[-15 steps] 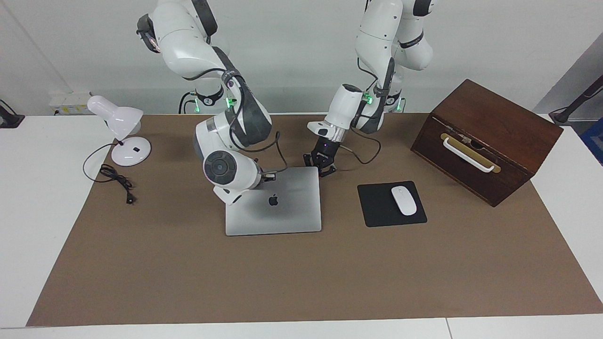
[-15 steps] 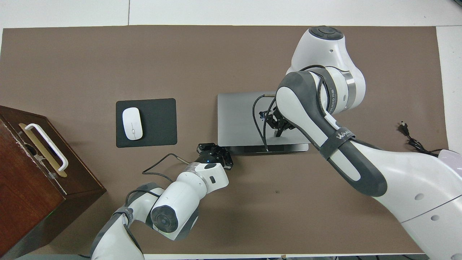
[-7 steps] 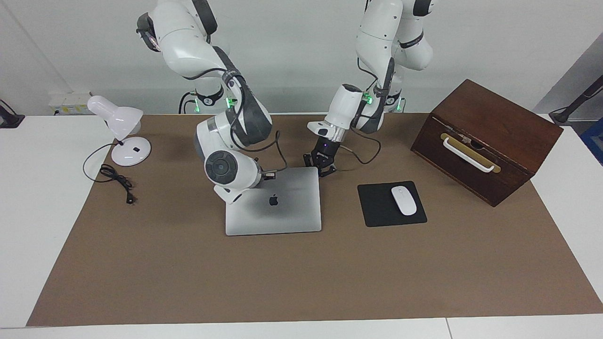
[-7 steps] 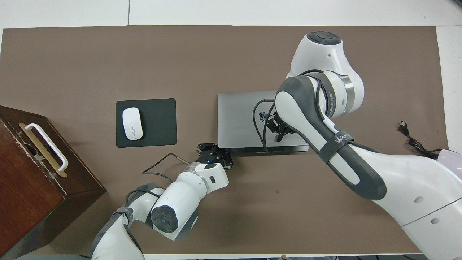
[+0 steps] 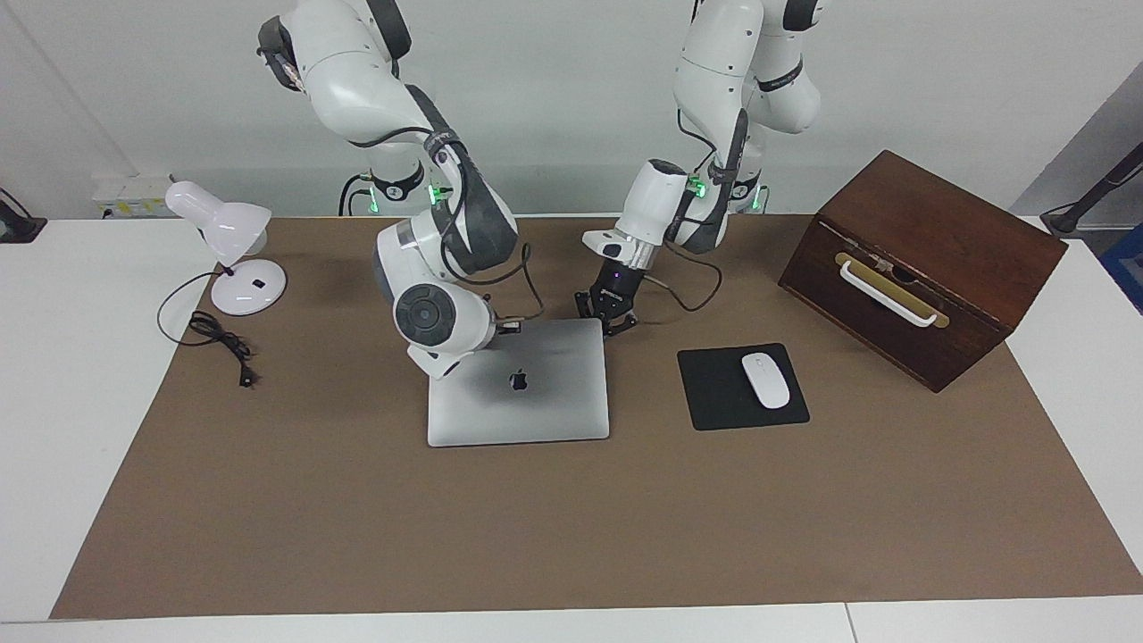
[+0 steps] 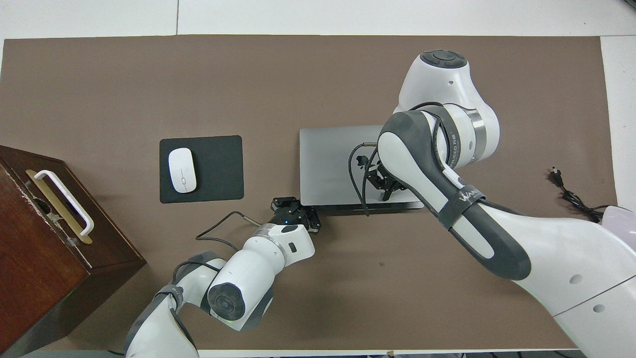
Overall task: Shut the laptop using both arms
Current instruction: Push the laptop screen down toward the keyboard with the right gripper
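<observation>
The silver-grey laptop (image 5: 536, 402) lies mid-table, its lid with the apple logo almost down; in the overhead view only a thin dark strip of its base shows under the lid (image 6: 328, 164). My right gripper (image 6: 384, 193) is shut, its tips low over the lid close to the edge nearest the robots. In the facing view the arm's wrist covers most of it (image 5: 507, 329), so contact is hidden. My left gripper (image 5: 616, 327) is shut and stands beside the laptop's robot-side corner toward the left arm's end (image 6: 297, 215).
A black mouse pad (image 5: 714, 393) with a white mouse (image 5: 765, 380) lies beside the laptop toward the left arm's end. A brown wooden box (image 5: 929, 259) stands farther that way. A white desk lamp (image 5: 228, 241) and its cord (image 5: 219, 339) sit at the right arm's end.
My right gripper has slid across the lid toward the robots, and the lid has come lower, leaving less of the base showing. The left arm has not moved.
</observation>
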Robot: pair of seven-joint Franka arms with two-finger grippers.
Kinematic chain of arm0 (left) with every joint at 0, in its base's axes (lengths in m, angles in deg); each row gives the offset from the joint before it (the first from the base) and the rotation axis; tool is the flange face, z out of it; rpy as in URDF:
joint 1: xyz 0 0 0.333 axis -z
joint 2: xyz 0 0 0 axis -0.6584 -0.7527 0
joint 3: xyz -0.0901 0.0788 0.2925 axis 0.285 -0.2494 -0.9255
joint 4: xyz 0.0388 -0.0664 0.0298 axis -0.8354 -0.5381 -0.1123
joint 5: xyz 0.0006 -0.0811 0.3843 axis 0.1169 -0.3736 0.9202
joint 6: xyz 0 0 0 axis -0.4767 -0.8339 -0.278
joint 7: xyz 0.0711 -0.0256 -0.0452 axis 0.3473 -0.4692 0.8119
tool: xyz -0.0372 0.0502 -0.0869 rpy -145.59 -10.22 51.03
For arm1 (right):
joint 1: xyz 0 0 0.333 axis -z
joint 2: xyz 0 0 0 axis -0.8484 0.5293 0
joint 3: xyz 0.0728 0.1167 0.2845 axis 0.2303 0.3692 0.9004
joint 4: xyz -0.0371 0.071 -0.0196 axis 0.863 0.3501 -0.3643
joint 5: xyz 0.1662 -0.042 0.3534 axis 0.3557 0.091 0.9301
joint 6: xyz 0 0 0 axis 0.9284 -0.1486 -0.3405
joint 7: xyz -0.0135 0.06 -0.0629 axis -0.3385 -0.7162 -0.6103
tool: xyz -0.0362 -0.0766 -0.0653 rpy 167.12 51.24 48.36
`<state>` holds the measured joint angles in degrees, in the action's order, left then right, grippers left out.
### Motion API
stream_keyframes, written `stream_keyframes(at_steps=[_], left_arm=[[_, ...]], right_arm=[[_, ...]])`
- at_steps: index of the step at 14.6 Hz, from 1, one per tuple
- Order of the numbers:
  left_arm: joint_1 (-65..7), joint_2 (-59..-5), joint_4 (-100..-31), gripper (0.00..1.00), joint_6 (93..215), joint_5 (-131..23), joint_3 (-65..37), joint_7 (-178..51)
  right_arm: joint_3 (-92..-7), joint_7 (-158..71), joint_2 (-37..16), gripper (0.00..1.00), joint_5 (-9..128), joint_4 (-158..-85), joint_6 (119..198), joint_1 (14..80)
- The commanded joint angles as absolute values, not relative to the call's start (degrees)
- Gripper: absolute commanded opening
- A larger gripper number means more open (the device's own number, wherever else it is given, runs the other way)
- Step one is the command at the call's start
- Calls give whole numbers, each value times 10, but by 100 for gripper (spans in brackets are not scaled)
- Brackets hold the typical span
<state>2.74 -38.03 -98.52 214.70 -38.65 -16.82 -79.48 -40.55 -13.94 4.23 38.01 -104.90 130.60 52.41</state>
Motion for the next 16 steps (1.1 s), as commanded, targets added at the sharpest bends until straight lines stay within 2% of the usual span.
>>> stream_keyframes(at_steps=[1, 8, 16], left_arm=[[15, -424, -988, 0, 2148, -391, -175, -814], [15, -424, -988, 0, 2148, -391, -175, -814], [14, -424, -987, 0, 2146, -391, -174, -806]], right_arm=[[-397, -125, 23, 0, 394, -1075, 1307, 535], [-397, -128, 20, 0, 389, -1069, 1310, 535], [-413, -129, -34, 0, 396, -967, 1263, 554]])
